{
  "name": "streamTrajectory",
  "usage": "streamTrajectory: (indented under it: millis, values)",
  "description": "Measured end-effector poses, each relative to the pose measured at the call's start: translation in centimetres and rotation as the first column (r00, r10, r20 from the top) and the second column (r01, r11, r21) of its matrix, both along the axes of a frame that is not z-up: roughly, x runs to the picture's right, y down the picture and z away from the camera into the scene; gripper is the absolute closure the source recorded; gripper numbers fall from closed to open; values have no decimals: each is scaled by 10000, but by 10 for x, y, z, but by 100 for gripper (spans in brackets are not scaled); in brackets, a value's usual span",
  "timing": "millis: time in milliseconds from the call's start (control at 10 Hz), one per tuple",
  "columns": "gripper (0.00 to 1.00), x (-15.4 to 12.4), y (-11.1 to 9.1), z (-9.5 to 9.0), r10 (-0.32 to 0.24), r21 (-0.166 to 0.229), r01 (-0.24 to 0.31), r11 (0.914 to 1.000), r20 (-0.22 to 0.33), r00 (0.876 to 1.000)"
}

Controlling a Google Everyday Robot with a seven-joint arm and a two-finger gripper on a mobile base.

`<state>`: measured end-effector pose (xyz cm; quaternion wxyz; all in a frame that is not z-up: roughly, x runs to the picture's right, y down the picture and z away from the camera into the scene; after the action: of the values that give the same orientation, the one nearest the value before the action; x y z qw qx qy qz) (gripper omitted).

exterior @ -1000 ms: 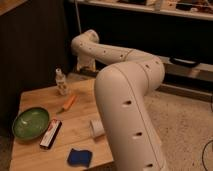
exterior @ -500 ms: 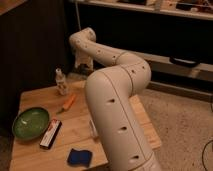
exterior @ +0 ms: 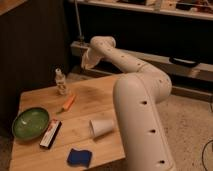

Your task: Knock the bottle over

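The bottle [exterior: 61,82] stood upright on the wooden table [exterior: 107,95], near its far left corner. It was a small clear bottle with a pale label. An orange stick-shaped item [exterior: 69,102] (its exact kind could not be made out) lay just in front of the bottle, not touching it.

The white arm [exterior: 140,100] rose from the lower right and bent back toward the left. The gripper [exterior: 88,62] was at the arm's end, above the table's far edge. It was higher than the bottle, to the bottle's right, and apart from it. Its degree of opening could not be determined, nor could any held object.

Other items on the table:
- A green bowl [exterior: 31,122] at the left edge.
- A flat black-white-red box [exterior: 50,133] just beside the bowl.
- A white paper cup [exterior: 101,127] lying on its side.
- A blue sponge [exterior: 79,157] near the front edge.
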<state>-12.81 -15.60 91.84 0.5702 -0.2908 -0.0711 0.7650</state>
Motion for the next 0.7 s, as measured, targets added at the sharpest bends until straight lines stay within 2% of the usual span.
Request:
streamTrajectory:
  millis: [200, 700]
  values:
    - [100, -7, 3, 5, 219, -12, -219, 9998, 330, 9992]
    - [100, -18, -1, 5, 509, 372, -560, 9977, 1272, 9906]
